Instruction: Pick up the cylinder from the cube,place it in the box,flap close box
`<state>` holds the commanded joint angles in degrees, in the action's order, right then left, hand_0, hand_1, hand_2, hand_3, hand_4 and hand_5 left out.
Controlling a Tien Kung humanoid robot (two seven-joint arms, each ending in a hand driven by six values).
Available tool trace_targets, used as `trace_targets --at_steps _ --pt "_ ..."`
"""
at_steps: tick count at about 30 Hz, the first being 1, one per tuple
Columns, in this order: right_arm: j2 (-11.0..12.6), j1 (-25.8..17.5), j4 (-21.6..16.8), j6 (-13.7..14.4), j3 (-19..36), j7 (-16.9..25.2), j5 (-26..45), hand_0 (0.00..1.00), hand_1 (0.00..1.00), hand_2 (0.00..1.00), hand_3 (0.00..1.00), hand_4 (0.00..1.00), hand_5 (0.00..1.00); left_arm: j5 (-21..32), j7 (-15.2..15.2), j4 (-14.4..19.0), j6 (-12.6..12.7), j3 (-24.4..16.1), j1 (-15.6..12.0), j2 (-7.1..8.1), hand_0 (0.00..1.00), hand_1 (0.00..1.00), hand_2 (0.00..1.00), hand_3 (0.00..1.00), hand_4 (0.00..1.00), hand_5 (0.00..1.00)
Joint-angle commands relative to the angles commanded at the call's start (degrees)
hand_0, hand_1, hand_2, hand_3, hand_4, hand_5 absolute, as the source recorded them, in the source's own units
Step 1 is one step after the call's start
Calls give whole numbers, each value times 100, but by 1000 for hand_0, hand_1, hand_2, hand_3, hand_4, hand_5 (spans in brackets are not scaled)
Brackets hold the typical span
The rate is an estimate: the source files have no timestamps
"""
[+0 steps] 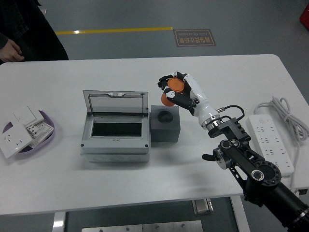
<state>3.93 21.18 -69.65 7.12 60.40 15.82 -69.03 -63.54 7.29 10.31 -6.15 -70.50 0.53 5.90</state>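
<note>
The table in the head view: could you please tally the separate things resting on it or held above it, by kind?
Orange cylinder, held in the right hand: 1
Dark grey cube: 1
Grey box with open lid: 1
White power strip: 1
Purple tray of wall switches and sockets: 1
Total: 5
</note>
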Motion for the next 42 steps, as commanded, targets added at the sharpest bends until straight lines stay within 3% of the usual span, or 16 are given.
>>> trace_targets --at_steps 4,5,10,11,15,16,17,22,23,33,42 --pt "79 -75 -478 175 162 -144 -317 557 542 478 444 2 2 -16 9 0 1 -36 -22 -5 639 673 663 709 754 319" --pt "95 -90 -595 208 171 -194 -419 496 474 460 422 2 2 -17 9 0 0 -41 -28 -8 639 673 663 710 755 321" --pt "143 -98 -1265 278 6 -537 -1061 496 474 460 422 2 2 -23 10 0 -3 -48 -50 -25 639 673 663 710 755 321" --pt "139 -84 -1376 279 -67 -599 -1177 316 330 385 356 2 2 -24 9 0 -3 -48 -51 -27 639 673 663 710 755 322" --pt "32 -4 -1716 287 -464 -809 -1663 316 330 385 356 2 2 -32 9 0 -3 -59 -52 -24 639 673 663 710 755 322" --pt "-22 17 -1741 292 -579 -859 -1790 316 330 385 356 2 2 -36 9 0 -3 -63 -50 -22 639 673 663 710 755 322" --pt "-70 36 -1758 297 -683 -905 -1917 160 221 339 320 2 2 -39 9 0 -2 -67 -48 -22 639 673 663 711 757 326" --pt "-186 164 -1840 324 -1055 -1119 -2512 160 221 339 320 2 2 -29 6 0 -1 -55 -39 -25 639 673 663 711 757 326" --pt "-193 210 -1851 322 -1129 -1173 -2635 68 192 327 310 2 2 -30 7 0 -1 -57 -39 -22 639 673 663 711 758 328" --pt "-366 697 -1528 127 -1819 -1781 -3705 55 188 325 307 2 2 -45 19 0 2 -67 -30 -6 639 673 663 711 758 329" --pt "-393 1042 -1029 -536 -2348 -2790 -5119 64 191 327 311 2 2 -60 27 0 3 -70 -18 18 638 673 663 712 759 331"
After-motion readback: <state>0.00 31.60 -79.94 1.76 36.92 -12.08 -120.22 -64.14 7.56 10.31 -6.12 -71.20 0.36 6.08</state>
